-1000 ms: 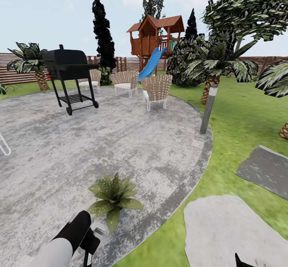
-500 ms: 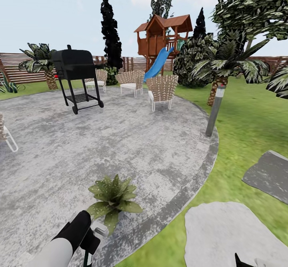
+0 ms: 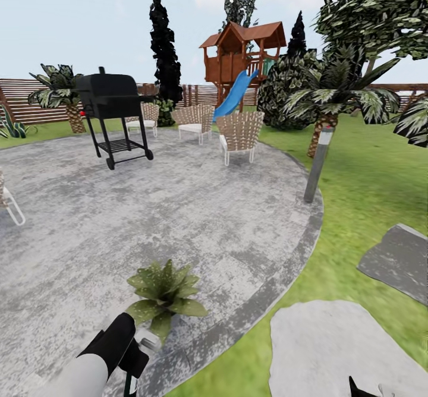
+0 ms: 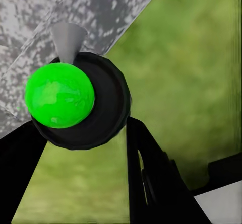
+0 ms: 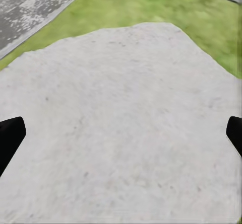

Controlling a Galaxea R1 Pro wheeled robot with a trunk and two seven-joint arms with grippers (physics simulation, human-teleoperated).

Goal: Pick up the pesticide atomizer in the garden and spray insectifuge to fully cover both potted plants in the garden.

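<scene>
One potted plant [image 3: 163,298] is sitting on the round patio [image 3: 178,219], just in front of the left hand [image 3: 134,358], which is pinching the pesticide atomizer [image 4: 78,100]; in the left wrist view the dark bottle with its green mark is sitting between the black fingers [image 4: 151,178], its pale nozzle pointing away over the patio edge. Taking the plant as landmark: the nozzle is showing just beside its near leaves, the stepping slab [image 3: 339,349] is lying to its right across the grass, the grey post [image 3: 317,164] and the grill [image 3: 110,114] are standing well beyond it. Right hand [image 5: 121,138] is hanging spread over that slab, holding nothing. Step in hand looks like spraying this plant; doing it well probably means aiming the nozzle at the rosette's middle and sweeping across all leaves, keeping the grip firm. Second plant is not identifiable here.
</scene>
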